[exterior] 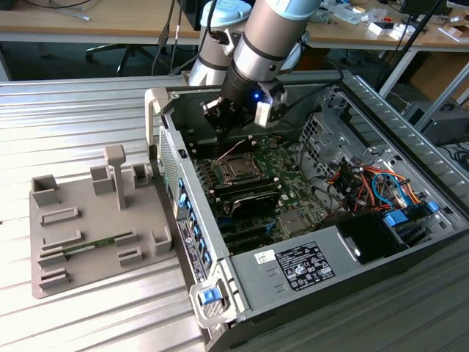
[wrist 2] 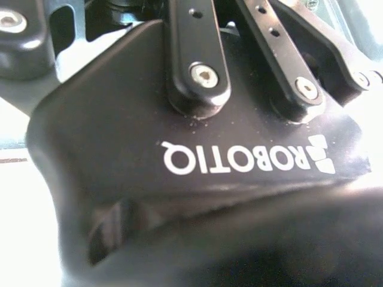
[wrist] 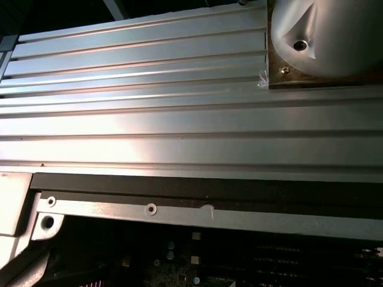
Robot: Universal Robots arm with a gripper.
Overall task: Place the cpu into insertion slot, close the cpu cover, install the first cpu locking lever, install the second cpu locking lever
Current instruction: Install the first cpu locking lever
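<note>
One gripper (exterior: 229, 119) is seen in the exterior view inside the open computer case (exterior: 410, 132), hung above the insertion slot (exterior: 236, 170) and apart from it — its fingers are closed. The slot is set in the green circuit board (exterior: 293, 192), near the case's far wall. The ribbed metal table (wrist: 179, 113) is recorded beside the case — nothing more.

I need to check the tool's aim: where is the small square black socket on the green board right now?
In the exterior view, the small square black socket sits mid-board inside the open computer case, just below the black tool and above the long black memory slots.
</note>
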